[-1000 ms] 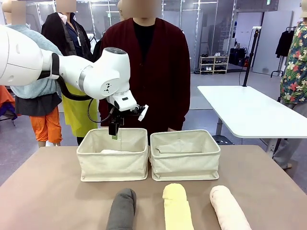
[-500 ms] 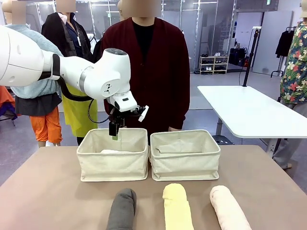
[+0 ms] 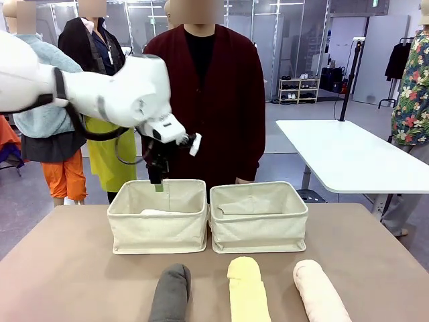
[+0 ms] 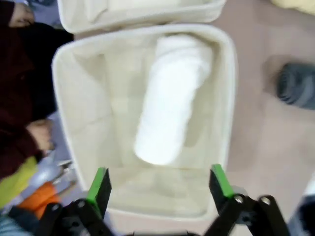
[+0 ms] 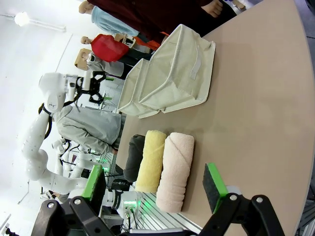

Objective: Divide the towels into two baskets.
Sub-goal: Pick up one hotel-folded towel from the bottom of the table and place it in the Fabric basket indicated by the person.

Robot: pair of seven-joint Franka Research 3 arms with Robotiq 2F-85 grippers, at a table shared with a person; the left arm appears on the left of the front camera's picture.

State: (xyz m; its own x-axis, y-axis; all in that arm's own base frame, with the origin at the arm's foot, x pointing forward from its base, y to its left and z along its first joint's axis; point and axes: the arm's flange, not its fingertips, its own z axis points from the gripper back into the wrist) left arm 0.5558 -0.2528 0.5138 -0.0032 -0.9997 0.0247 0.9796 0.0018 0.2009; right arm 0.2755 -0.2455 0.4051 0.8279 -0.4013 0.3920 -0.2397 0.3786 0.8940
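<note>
Two cream baskets stand side by side, the left basket (image 3: 158,231) and the right basket (image 3: 259,231). A white towel (image 4: 170,101) lies inside the left basket (image 4: 64,98). My left gripper (image 3: 159,180) hangs just above that basket's far side, open with nothing between its fingers (image 4: 160,184). Near the table's front edge lie the dark grey towel (image 3: 171,292), the pale yellow towel (image 3: 248,288) and the pale pink towel (image 3: 318,290). My right gripper (image 5: 153,186) is open and empty, high over the table, some way from the pink towel (image 5: 174,169).
A person in a dark red cardigan (image 3: 208,94) stands right behind the baskets, one hand (image 4: 42,135) close to the left basket's far rim. A white table (image 3: 342,154) stands off to the right. Bare tabletop (image 3: 67,268) lies left of the towels.
My left arm has shifted up and to the left, blurred with motion. Its gripper stays open over the left basket, a touch higher. The towels and baskets have not moved.
</note>
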